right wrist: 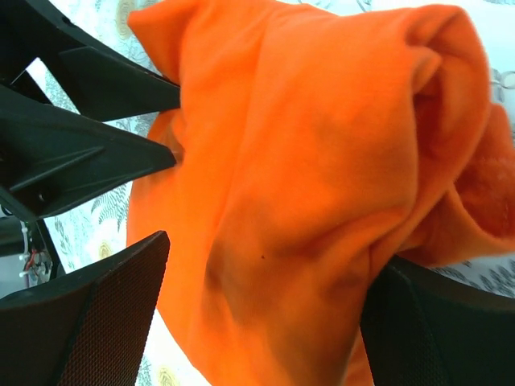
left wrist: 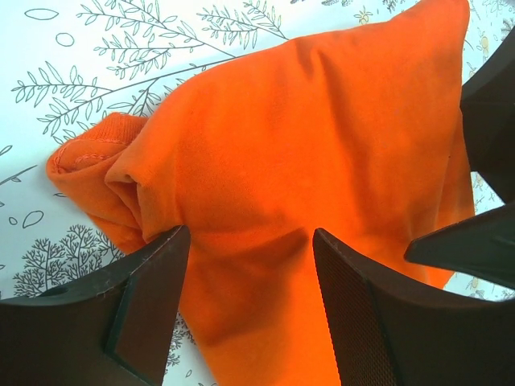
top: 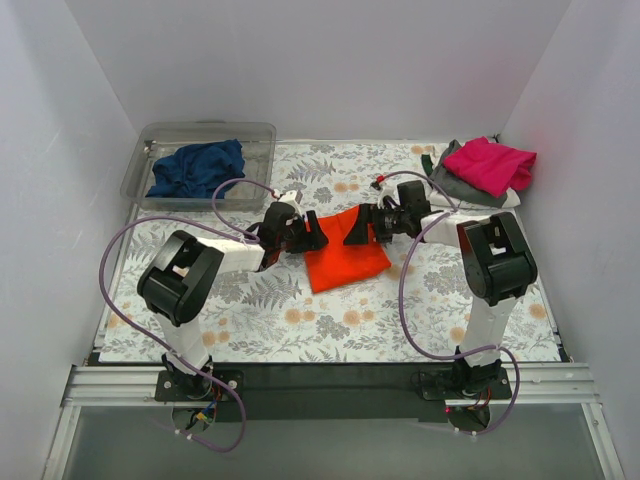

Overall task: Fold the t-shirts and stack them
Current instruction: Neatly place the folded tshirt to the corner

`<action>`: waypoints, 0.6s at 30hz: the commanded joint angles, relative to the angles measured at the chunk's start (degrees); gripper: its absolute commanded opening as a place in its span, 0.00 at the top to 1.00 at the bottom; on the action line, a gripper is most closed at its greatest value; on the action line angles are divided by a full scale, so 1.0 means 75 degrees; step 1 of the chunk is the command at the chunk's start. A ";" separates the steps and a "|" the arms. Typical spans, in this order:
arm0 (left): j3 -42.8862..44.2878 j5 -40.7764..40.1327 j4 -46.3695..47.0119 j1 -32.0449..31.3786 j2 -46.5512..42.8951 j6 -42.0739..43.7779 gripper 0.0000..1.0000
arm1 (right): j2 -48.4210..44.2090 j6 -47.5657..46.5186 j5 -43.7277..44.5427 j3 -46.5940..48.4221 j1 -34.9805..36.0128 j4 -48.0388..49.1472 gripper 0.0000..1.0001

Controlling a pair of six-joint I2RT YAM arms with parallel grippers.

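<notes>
- I see the navy t-shirt [top: 195, 168] bunched in the clear tub [top: 150, 135], far left.
- My left end effector [left wrist: 249, 235] has its fingers apart, straddling the orange t-shirt [top: 345, 262], which lies mid-counter [top: 300, 330].
- My right end effector [right wrist: 269, 257] is spread around its bunched edge.
- The pink t-shirt [top: 490, 163] lies on the grey t-shirt [top: 452, 186], far right.

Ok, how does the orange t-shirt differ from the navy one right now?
The orange t-shirt lies on the patterned table cover, mid-table; the navy t-shirt sits in the clear tub at the far left. Orange looks partly folded and compact; navy is a crumpled heap. Both are plain cloth.
</notes>
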 commanded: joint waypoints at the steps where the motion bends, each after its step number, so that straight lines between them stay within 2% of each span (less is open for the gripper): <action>1: -0.0101 0.0088 -0.0441 -0.0109 0.0207 0.0016 0.42 | 0.0242 0.0328 0.0398 -0.0480 0.0260 0.0104 0.20; 7: -0.0136 0.0159 -0.0359 -0.0202 0.0265 -0.0066 0.42 | 0.0500 0.0492 0.0796 -0.0411 0.0799 0.0164 0.28; 11: -0.0253 0.0112 -0.0347 -0.0203 0.0149 -0.0078 0.42 | 0.0465 0.0516 0.1217 -0.0457 0.0823 0.0141 0.42; 14: -0.0358 0.0088 -0.0335 -0.0203 0.0008 -0.0078 0.42 | 0.0395 0.0481 0.1533 -0.0469 0.0823 0.0059 0.62; 15: -0.0382 0.0100 -0.0324 -0.0203 -0.0085 -0.0078 0.42 | 0.0395 0.0457 0.1605 -0.0469 0.0823 0.0001 0.74; 17: -0.0475 0.0123 -0.0288 -0.0214 -0.0203 -0.0113 0.42 | 0.0418 0.0399 0.1768 -0.0434 0.0823 -0.0081 0.83; 18: -0.0499 0.0123 -0.0288 -0.0214 -0.0342 -0.0113 0.42 | 0.0430 0.0352 0.1827 -0.0388 0.0823 -0.0210 0.93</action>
